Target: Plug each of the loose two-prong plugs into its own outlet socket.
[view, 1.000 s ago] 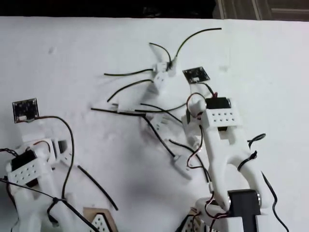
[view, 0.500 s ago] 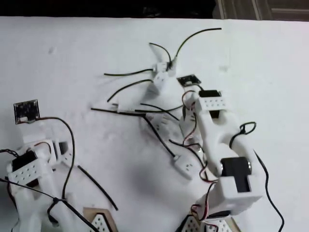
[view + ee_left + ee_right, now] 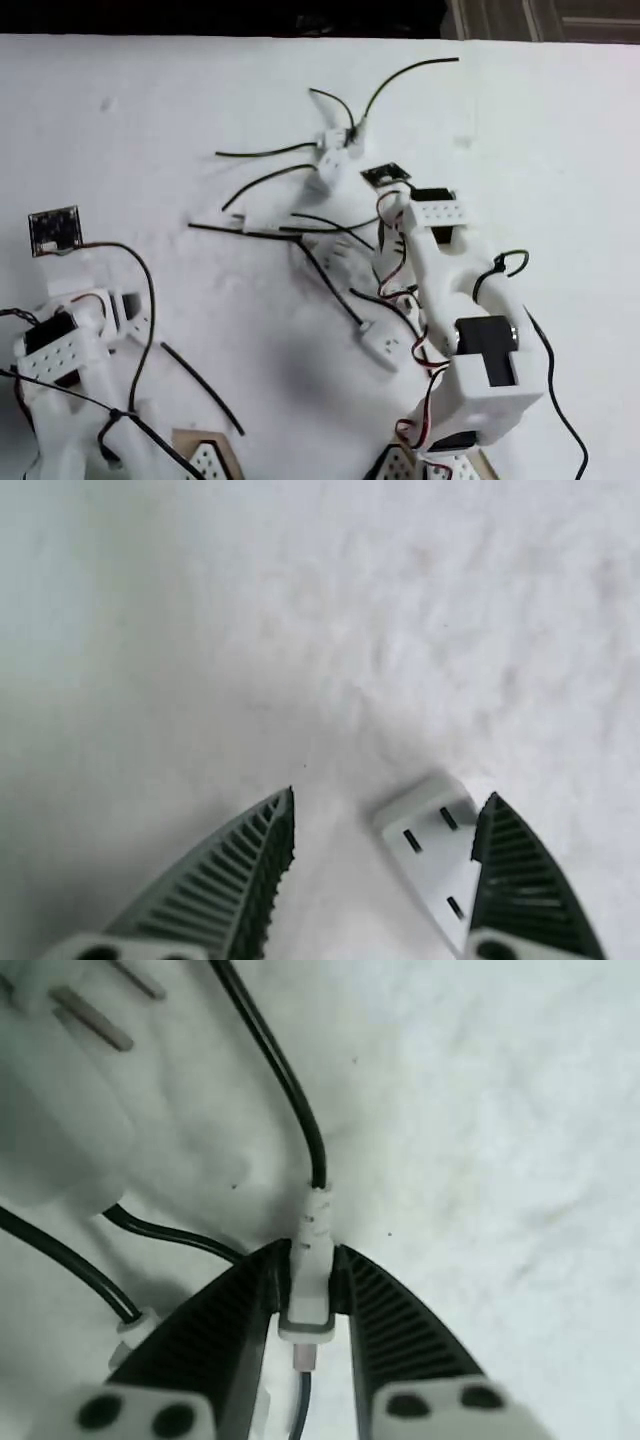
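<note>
The white table (image 3: 150, 130) is strewn with black cables (image 3: 262, 152). The right arm (image 3: 455, 290) has leaned in since a second ago. Its dark elbow motor, then low by the near edge, now sits farther up the table, and the wrist has tipped more steeply down over the tangle. Over the last half second it has barely shifted. The left arm (image 3: 60, 360) at the near left corner has not moved.

The left gripper (image 3: 390, 794) hangs low over bare table with its fingers spread wide. A white socket (image 3: 432, 852) lies slots-up just beside the inner face of one finger.

A bigger pronged plug (image 3: 60, 1070) lies near the right gripper (image 3: 310, 1252). That gripper is clamped tight on a small white plug (image 3: 308, 1280), held down at the table beneath the wrist. The plug's black cord runs away from the fingertips.
</note>
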